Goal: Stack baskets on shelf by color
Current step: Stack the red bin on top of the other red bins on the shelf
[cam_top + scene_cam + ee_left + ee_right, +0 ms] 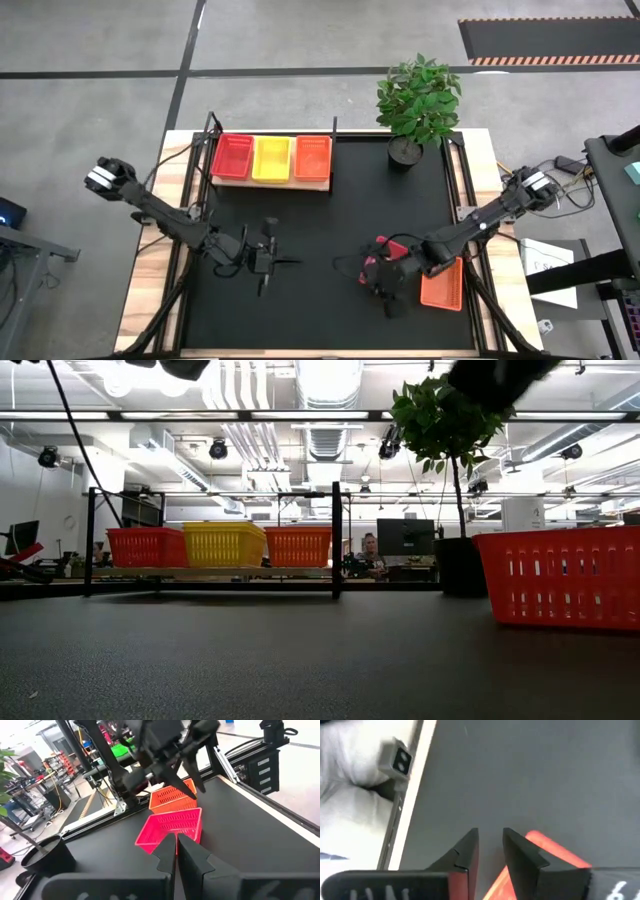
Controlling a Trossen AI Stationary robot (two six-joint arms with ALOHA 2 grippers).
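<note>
Three baskets sit side by side on the shelf point(270, 182) at the back of the worktop point(320, 250): a red basket point(232, 157), a yellow basket point(272, 158) in the middle, and an orange basket point(312, 157). They touch each other in one row.

At the front of the black mat, the right gripper point(388, 292) hangs over a pink basket point(385, 252). Its jaws are open and empty, and the basket sits flat on the mat in the left wrist view. Another orange basket point(442, 285) lies flat just beside it, near the right edge of the mat.

The left gripper point(268, 262) waits over the bare mat, well apart from all the baskets. Its jaws are pressed together with nothing in them.

A small green plant point(418, 100) in a dark pot stands at the back right corner.
</note>
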